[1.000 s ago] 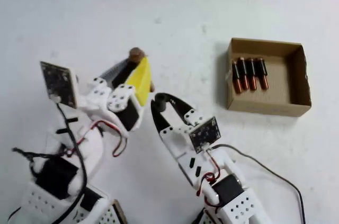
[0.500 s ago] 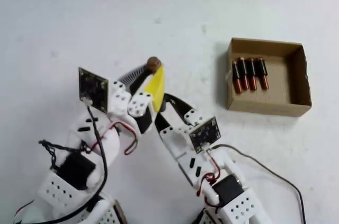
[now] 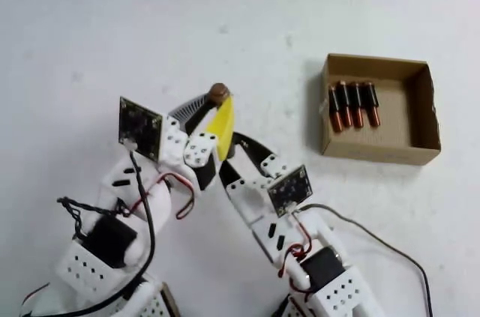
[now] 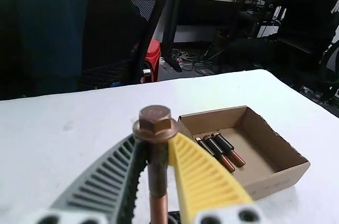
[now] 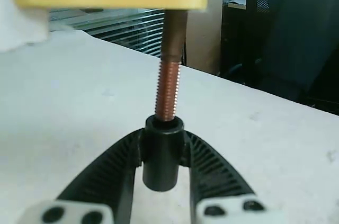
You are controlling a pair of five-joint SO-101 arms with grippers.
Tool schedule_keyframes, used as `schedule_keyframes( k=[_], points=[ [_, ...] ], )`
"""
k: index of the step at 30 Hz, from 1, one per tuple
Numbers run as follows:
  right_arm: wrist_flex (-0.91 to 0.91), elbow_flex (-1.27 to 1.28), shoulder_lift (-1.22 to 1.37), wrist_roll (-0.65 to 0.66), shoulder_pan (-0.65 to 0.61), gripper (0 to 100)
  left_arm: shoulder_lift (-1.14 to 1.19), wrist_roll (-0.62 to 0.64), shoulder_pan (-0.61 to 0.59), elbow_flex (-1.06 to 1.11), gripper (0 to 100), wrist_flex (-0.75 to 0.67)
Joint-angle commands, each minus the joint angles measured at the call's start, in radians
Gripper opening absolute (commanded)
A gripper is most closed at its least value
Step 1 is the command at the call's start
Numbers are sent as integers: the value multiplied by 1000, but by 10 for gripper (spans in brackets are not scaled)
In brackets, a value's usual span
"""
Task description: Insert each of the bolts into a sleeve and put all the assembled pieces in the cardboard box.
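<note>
My left gripper (image 4: 153,152) is shut on a copper bolt (image 4: 155,171), hex head up between its grey and yellow fingers. In the high view the bolt head (image 3: 218,93) sits above the yellow finger (image 3: 222,126). My right gripper (image 5: 161,168) is shut on a black sleeve (image 5: 162,152) held upright. The bolt's threaded tip (image 5: 168,94) reaches down into the sleeve's mouth. The cardboard box (image 3: 417,107) stands to the right and holds several assembled bolt-and-sleeve pieces (image 3: 352,105), also visible from the left wrist (image 4: 218,149).
The two arms meet near the middle front of the white table (image 3: 262,40). A cable (image 3: 382,242) trails from the right arm. Chairs and a desk stand beyond the table's far edge (image 4: 106,83).
My left gripper has carried the bolt to the right, from beside the right gripper to directly over the sleeve. The right arm has kept still.
</note>
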Motion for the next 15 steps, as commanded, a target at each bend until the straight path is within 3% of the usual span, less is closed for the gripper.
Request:
schedule_keyframes(
  k=[1,15],
  points=[
    [-21,8,-16,-8,-2,17,-19,-6,15,14,23,-43],
    [-19,8,-12,-6,-1,17,-21,-6,36,123,23,-38]
  ],
)
